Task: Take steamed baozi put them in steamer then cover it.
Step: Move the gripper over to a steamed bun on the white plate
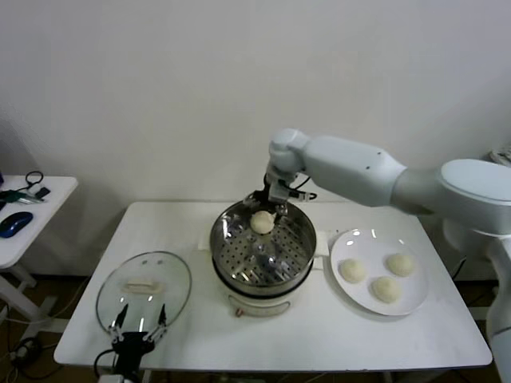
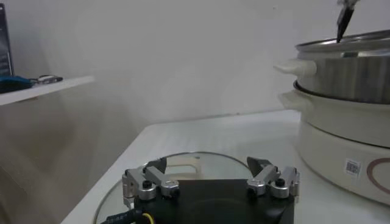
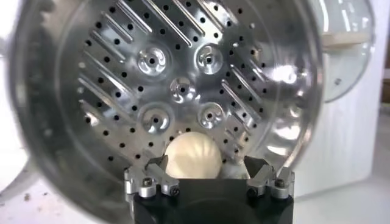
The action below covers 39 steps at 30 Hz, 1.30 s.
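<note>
Our right pincer (image 1: 266, 209) is down at the far inner wall of the steamer (image 1: 230, 239), its jaws spread to either side of one baozi (image 1: 262, 222) that sits on the perforated floor; we cannot tell whether the pads touch the dough. Our left pincer (image 1: 138, 328) waits open at the desk's (image 1: 319, 335) near edge, just over the glass cover (image 1: 144, 287). We judge the main risk to be sticky dough clinging to a pad and lifting out with the pincer, or a jaw clipping the steel rim. Three more baozi (image 1: 386, 288) wait on the white plate (image 1: 345, 289). There is a small code sticker (image 2: 351, 167) on the cooker base (image 2: 341, 143), unreadable.
</note>
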Available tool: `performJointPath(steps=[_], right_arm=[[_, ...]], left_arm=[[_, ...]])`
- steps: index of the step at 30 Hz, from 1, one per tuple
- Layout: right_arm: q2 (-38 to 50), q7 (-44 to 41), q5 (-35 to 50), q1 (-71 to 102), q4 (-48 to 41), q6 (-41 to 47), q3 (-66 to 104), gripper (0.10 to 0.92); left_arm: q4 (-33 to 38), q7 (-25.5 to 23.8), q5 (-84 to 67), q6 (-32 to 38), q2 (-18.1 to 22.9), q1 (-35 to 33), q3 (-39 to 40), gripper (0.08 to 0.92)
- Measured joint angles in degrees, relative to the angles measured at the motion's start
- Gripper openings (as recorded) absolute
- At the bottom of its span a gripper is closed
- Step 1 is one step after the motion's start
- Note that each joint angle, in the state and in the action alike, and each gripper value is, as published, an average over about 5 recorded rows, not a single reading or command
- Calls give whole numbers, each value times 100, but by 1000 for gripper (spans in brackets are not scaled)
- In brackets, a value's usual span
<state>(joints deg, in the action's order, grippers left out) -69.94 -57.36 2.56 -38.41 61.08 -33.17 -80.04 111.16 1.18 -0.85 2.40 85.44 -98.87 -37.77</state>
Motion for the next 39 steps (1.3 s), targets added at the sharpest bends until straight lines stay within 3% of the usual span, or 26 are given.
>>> performJointPath(steps=[7, 14, 24, 39], right_arm=[[959, -188, 1669, -1051, 537, 1155, -1146, 823], [2078, -18, 2353, -1286, 1209, 2685, -1910, 823], [2839, 403, 2523, -242, 1556, 4209, -1617, 823], [2593, 703, 2100, 1707, 806, 5030, -308, 823]], left_arm=[[3, -9, 14, -6, 3, 27, 29, 823], [-10, -11, 6, 13, -23, 34, 2, 823], [-60, -9, 8, 29, -22, 55, -21, 823], [-113, 18, 40, 99, -36, -18, -93, 823]])
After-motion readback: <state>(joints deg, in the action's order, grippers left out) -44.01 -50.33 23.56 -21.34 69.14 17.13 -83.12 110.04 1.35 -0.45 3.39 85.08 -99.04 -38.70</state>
